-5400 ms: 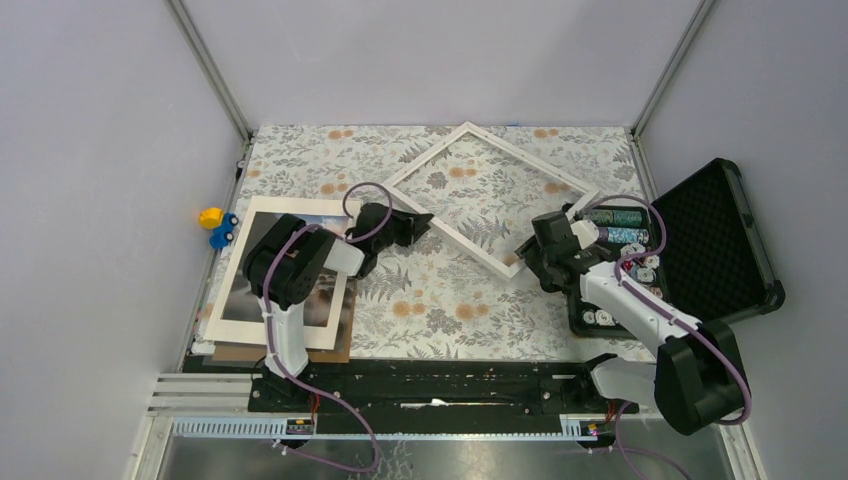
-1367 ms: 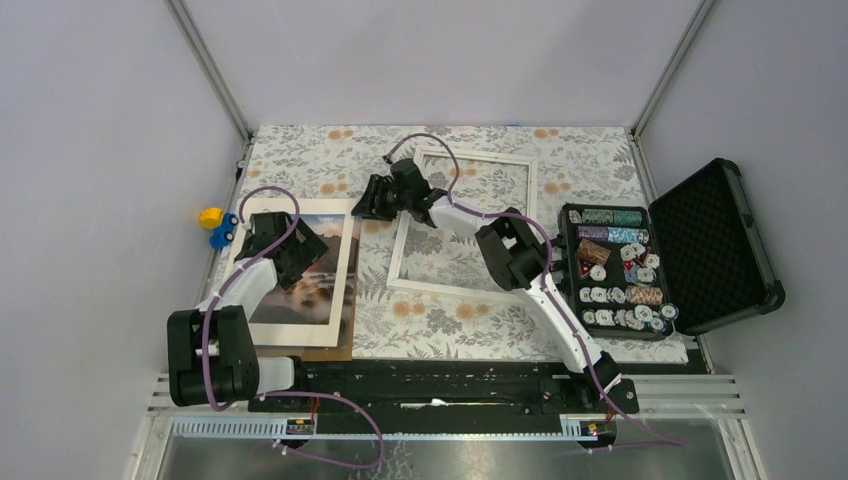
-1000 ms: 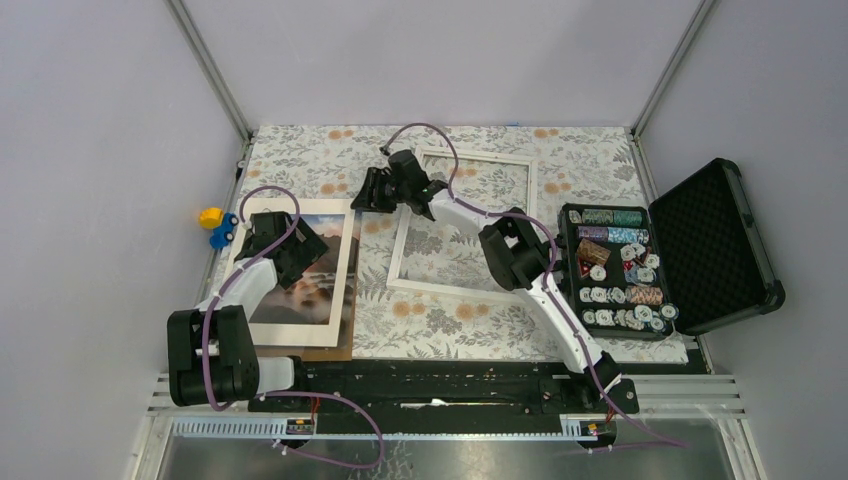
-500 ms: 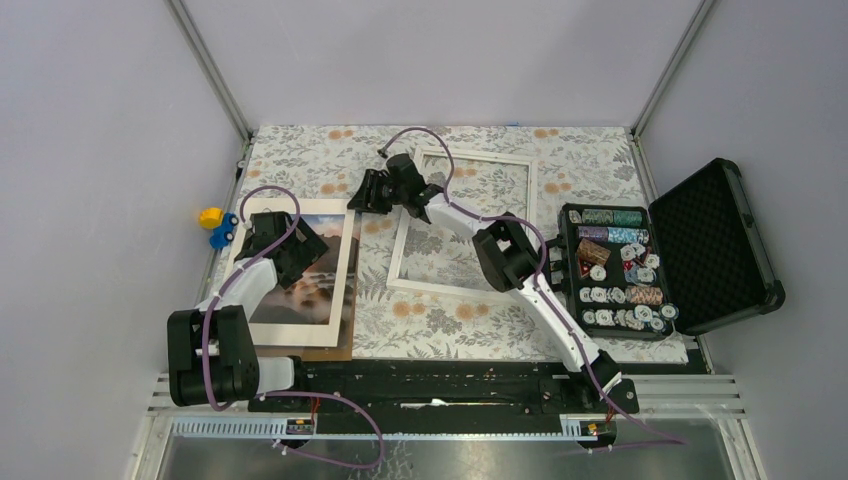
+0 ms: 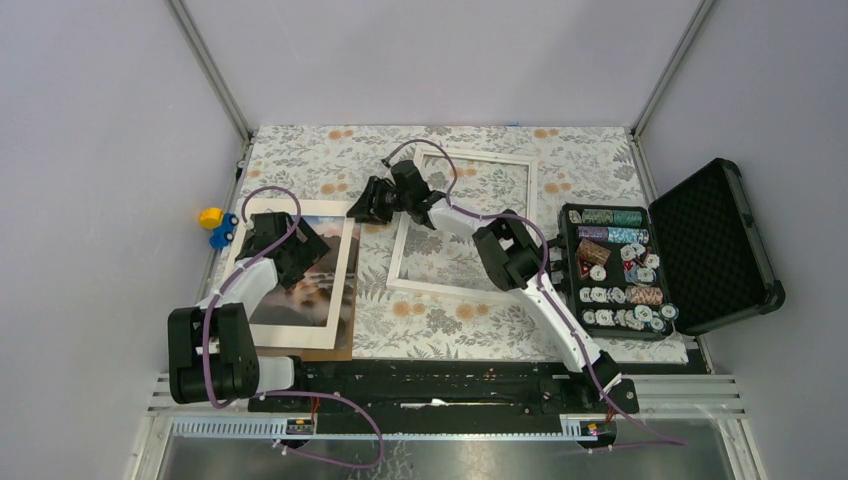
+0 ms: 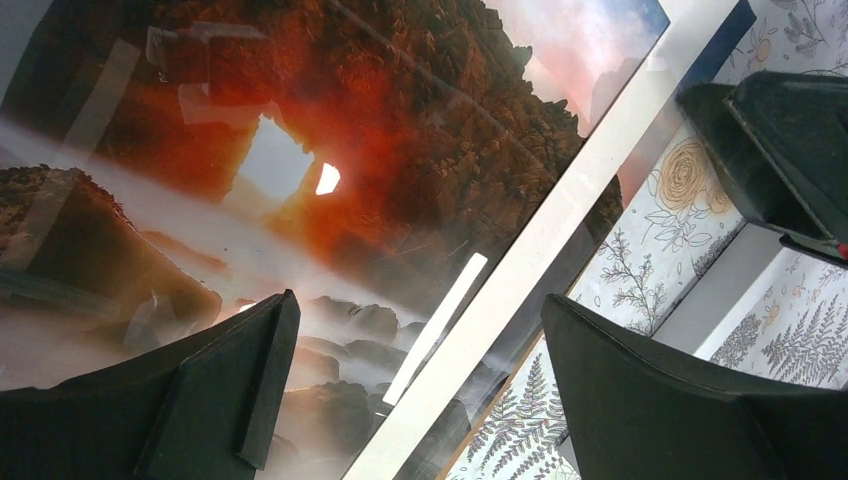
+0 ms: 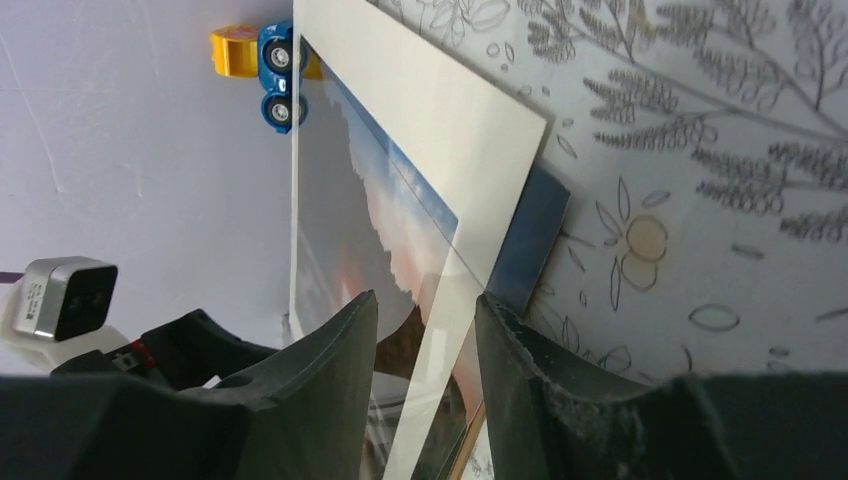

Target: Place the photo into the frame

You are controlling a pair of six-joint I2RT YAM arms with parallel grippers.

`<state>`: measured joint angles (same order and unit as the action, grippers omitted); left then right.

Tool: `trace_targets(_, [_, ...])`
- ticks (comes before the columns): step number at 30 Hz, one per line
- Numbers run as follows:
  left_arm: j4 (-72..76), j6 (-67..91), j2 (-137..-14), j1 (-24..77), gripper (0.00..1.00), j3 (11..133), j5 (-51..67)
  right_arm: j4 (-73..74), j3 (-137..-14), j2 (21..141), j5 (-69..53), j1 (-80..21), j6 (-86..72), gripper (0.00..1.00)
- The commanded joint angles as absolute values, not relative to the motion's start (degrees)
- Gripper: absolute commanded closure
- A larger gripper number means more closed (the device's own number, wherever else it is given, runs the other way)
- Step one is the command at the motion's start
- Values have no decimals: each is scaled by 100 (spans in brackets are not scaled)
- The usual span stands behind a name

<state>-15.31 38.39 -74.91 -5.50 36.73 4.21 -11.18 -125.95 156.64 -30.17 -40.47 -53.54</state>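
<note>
Counter [image 5: 440, 322] has a grey floral print with orange blooms. White frame [image 5: 490, 156] lies flat, centre-far, with the print showing through its middle. Brown backing board [image 5: 347, 335] lies flat at near left, with a white mat [image 5: 290, 338] stacked on it. Open black case [image 5: 720, 250] of poker chips sits at the right edge. Yellow-and-blue toy [image 5: 216, 226] sits at the left edge, just beside the mat's far corner.

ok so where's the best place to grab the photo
Probably the photo's far right corner, which pokes out from under the white mat. Come in low from the frame side, since it lies flat with the mat on top.
</note>
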Motion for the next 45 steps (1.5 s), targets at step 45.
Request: trace_targets(45, [-793, 3994, -8294, -569, 1, 3461, 1644, -1788, -11514, 15141, -3529, -4085, -6251, 47])
